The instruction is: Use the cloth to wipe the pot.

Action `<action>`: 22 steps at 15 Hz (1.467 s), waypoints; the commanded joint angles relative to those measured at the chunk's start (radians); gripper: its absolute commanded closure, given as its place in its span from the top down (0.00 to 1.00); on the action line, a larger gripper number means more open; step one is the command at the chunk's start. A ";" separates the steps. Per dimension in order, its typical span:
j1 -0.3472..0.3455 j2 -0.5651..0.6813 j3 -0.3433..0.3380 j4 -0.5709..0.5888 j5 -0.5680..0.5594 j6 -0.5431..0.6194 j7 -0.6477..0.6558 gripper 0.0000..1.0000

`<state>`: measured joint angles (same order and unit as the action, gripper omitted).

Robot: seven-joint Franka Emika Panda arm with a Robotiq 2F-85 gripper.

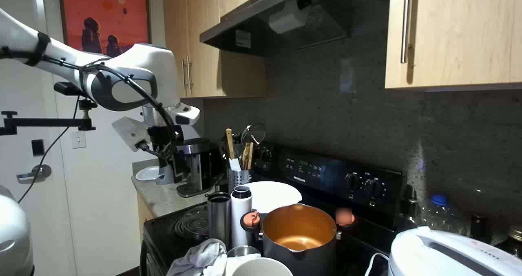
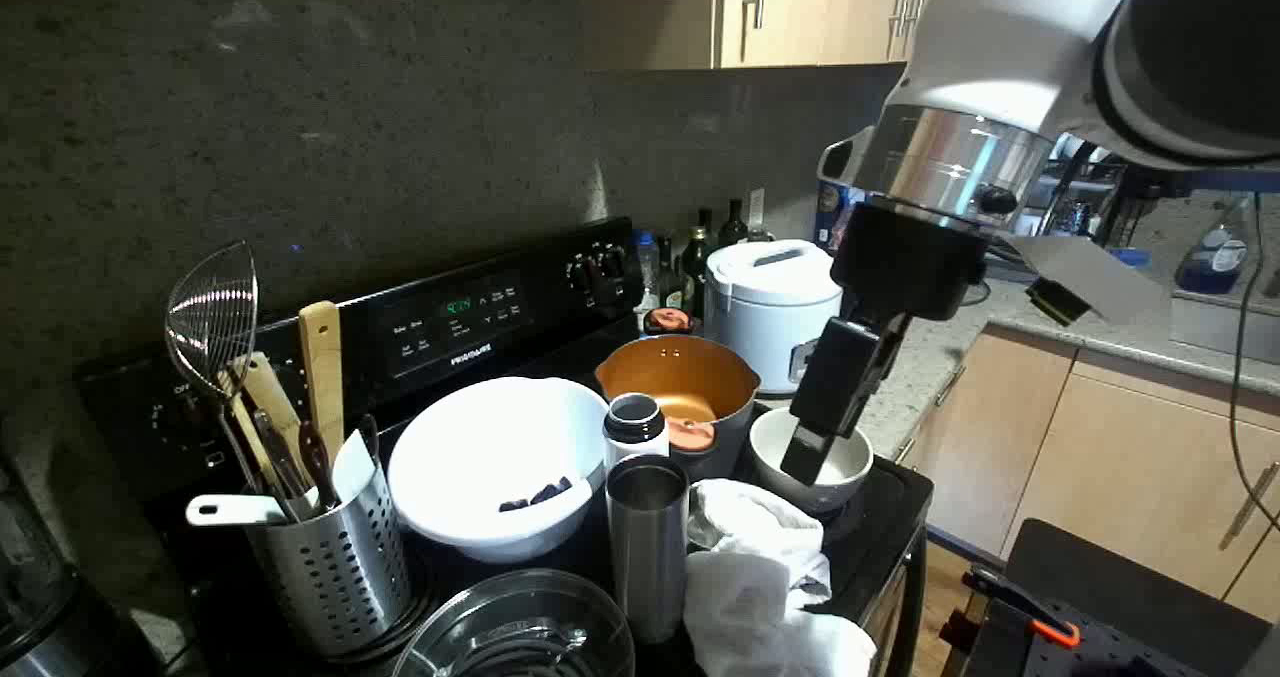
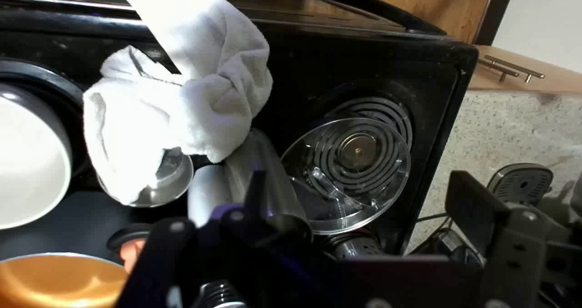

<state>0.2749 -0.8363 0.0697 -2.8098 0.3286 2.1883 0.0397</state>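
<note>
The pot (image 1: pixel 301 233) is dark outside and copper-orange inside, with orange-capped handles. It stands on the stove and also shows in an exterior view (image 2: pixel 690 382) and at the lower left of the wrist view (image 3: pixel 59 278). The cloth (image 2: pixel 755 587) is white and crumpled, on the stove's front part beside the tumbler. In the wrist view the cloth (image 3: pixel 218 85) partly covers a small metal cup (image 3: pixel 170 180). My gripper (image 3: pixel 358 178) is open with nothing between its fingers. It hangs in the air, apart from cloth and pot, in both exterior views (image 1: pixel 176 172) (image 2: pixel 805 457).
A metal tumbler (image 2: pixel 648 557) and white bottle (image 1: pixel 241 215) stand between cloth and pot. A large white bowl (image 2: pixel 480 457), light bowl (image 3: pixel 27 158), glass lid (image 3: pixel 350 176), utensil holder (image 2: pixel 335 567) and rice cooker (image 2: pixel 775 307) crowd around. The range hood (image 1: pixel 281 19) hangs above.
</note>
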 commanded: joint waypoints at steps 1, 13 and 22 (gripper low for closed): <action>-0.011 0.001 0.009 -0.006 0.007 -0.012 -0.006 1.00; -0.078 0.114 0.034 0.019 -0.038 0.119 0.021 1.00; -0.120 0.442 0.057 0.014 -0.120 0.334 0.047 1.00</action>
<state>0.1670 -0.4973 0.1090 -2.7960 0.2310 2.4556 0.0559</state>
